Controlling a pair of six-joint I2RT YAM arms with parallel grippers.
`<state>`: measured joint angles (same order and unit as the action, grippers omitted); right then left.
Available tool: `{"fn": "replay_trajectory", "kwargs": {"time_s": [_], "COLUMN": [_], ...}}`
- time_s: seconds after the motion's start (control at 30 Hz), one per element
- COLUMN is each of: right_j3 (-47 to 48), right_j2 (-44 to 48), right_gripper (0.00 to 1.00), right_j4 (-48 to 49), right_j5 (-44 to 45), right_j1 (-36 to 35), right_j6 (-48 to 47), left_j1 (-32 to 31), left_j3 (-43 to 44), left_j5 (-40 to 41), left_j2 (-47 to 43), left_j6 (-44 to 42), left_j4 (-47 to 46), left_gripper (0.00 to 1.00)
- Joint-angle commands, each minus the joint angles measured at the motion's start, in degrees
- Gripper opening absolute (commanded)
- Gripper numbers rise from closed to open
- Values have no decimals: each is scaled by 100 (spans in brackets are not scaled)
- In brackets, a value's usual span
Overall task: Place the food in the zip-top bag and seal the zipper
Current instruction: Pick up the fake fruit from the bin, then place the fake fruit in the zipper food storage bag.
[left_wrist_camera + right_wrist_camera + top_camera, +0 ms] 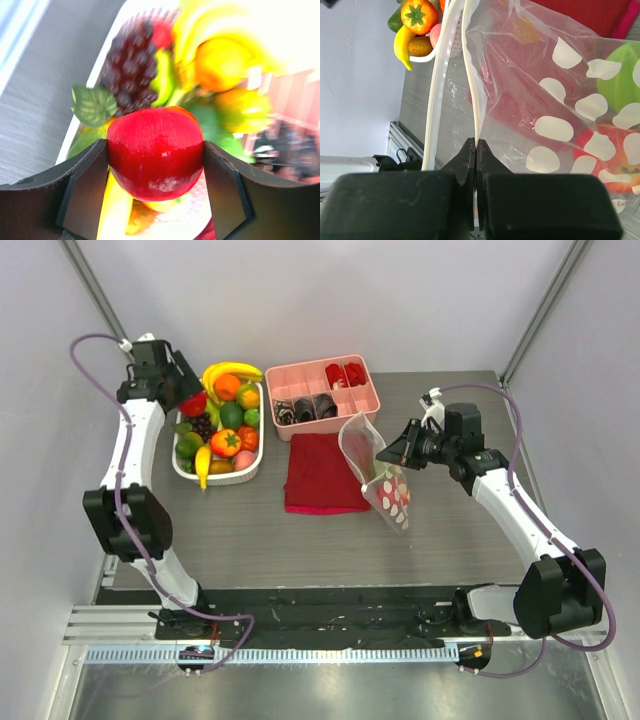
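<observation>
In the left wrist view the other fruit (pixel 220 62) behind the red fruit (pixel 156 155) is blurred and washed out, and the pink tray (pixel 292 92) is only a smear. In the right wrist view the zip-top bag (pixel 545 90) runs off the top and right edges, cutting a green fruit (pixel 622 75) short, and the fingers (pixel 462 160) hide the near end of the zipper (pixel 476 107).

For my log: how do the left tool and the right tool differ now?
The left tool clamps a red fruit, fingers wide apart; the right tool pinches the zipper, fingers almost together. The left tool is over the fruit dish; the right tool holds up the zip-top bag. Only the right one is shut.
</observation>
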<state>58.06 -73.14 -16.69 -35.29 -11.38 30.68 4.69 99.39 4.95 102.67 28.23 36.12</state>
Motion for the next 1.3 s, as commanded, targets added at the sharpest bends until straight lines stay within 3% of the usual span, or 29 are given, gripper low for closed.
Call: {"fn": "replay_trajectory", "kwargs": {"time_s": [0.0, 0.2, 0.47, 0.67, 0.93, 1.03, 1.13, 1.27], "right_j3": [56, 82, 56, 38, 56, 30, 3, 38], "right_j2": [20, 28, 55, 81, 204, 265, 292, 310], "right_gripper": [1, 1, 1, 1, 1, 1, 1, 1], "right_j4": [254, 254, 192, 183, 140, 78, 61, 43], "right_j5": [-40, -22, 66, 66, 22, 4, -13, -22], "right_j1": [22, 30, 30, 39, 109, 153, 206, 215], "right_j6": [-44, -70, -141, -158, -158, -193, -255, -255], "left_j1": [-213, -1275, -3769, -4791, -5109, -5101, -5101, -4926], "left_j3": [502, 634, 301, 133, 185, 510, 694, 941], "left_j5": [-203, -846, -996, -1049, -751, -715, -540, -530], "left_j2": [-687, -1030, -1162, -802, -82, 16, -72, -466], "left_j6": [-151, -168, -519, -608, -854, -933, -1160, -1478], "left_j4": [-96, -227, -623, -720, -379, -61, 114, 527], "left_gripper": [53, 55, 60, 62, 73, 81, 98, 100]}}
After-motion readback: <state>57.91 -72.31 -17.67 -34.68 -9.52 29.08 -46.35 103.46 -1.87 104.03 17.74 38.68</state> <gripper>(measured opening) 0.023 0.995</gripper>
